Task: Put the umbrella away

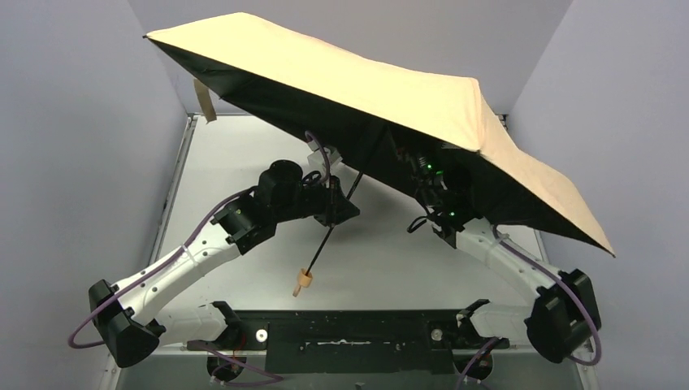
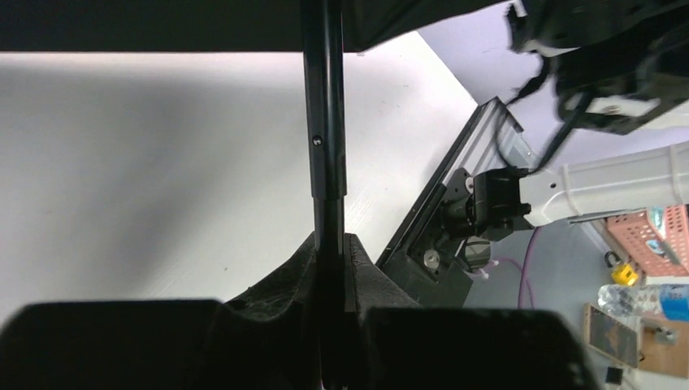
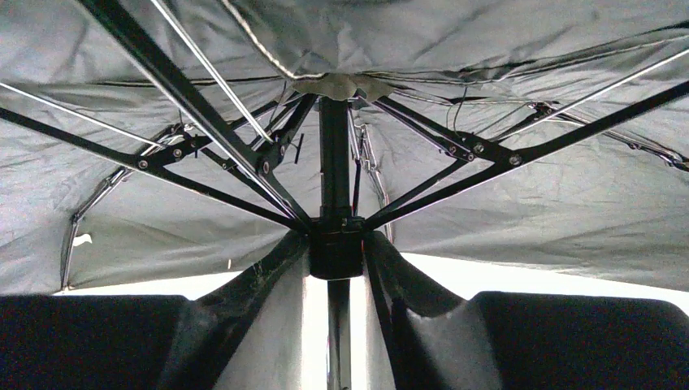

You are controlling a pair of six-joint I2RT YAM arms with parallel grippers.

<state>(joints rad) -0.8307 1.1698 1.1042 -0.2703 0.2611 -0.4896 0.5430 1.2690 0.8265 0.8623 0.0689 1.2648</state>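
The umbrella (image 1: 366,81) is open, with tan fabric on top and a dark underside, and is held tilted above the white table (image 1: 227,162). Its thin black shaft (image 1: 325,240) slants down to a small tan handle (image 1: 304,282) that hangs free. My left gripper (image 1: 335,203) is shut on the shaft (image 2: 323,122), which runs between its fingers (image 2: 329,252). My right gripper (image 1: 422,175) is under the canopy. It is shut on the black runner (image 3: 335,252) where the ribs (image 3: 203,106) meet. A tan strap (image 1: 205,99) dangles from the far left rim.
The canopy spans most of the table and reaches close to the grey walls on both sides. A black base rail (image 1: 357,333) runs along the near edge. The left wrist view shows the right arm (image 2: 601,183) and an orange basket (image 2: 650,236) beyond the table.
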